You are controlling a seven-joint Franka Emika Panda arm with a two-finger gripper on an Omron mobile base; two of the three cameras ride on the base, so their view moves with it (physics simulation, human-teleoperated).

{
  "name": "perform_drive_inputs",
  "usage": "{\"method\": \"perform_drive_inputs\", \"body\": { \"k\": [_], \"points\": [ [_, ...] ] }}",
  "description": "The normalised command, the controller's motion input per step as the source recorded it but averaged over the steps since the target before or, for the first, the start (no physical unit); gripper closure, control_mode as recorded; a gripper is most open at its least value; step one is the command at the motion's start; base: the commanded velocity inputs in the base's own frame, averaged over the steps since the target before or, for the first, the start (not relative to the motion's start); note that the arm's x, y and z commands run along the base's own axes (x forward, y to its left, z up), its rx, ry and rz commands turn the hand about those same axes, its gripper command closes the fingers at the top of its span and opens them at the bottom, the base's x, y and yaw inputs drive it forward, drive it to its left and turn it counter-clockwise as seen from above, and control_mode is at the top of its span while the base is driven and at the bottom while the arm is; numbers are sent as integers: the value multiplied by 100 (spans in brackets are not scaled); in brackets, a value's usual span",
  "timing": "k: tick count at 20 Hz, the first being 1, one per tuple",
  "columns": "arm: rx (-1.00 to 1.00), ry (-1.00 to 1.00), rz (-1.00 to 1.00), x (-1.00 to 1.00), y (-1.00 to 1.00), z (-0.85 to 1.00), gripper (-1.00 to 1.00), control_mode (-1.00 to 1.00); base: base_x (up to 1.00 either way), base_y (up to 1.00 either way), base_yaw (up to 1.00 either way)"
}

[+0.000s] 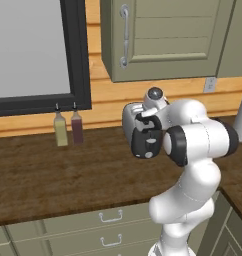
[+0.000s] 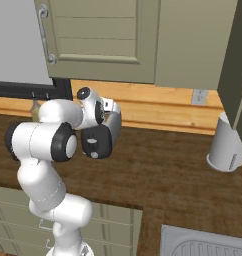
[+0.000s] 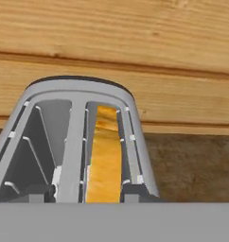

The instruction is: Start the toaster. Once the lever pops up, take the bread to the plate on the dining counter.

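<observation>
The toaster [image 3: 76, 137] stands on the brown counter [image 1: 53, 175] against the wood-plank wall [image 3: 135, 42], and everything else sits around it. The bread [image 3: 104, 156] stands upright in its right-hand slot, golden-edged. The gripper [image 3: 83, 191] hangs just above the slots, one dark fingertip on each side of the bread; whether the jaws pinch it I cannot tell. Two bottles [image 1: 68, 129] stand well left of the toaster.

The toaster [image 3: 76, 101] looks like smooth, satin grey metal, its black end face [image 1: 145, 142] matt plastic. The bread [image 3: 105, 156] is rough golden crust; the worktop [image 1: 53, 175] is dark, matt wood grain.
</observation>
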Motion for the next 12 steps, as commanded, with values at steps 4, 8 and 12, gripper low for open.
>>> {"method": "perform_drive_inputs", "body": {
  "k": [4, 8, 12],
  "points": [
    [7, -15, 0, 0, -26, 47, 100, -100, 0, 0, 0],
    [0, -19, 0, 0, -17, 49, 100, -100, 0, 0, 0],
    [0, -14, 0, 0, -20, 59, 100, -100, 0, 0, 0]
  ]
}}
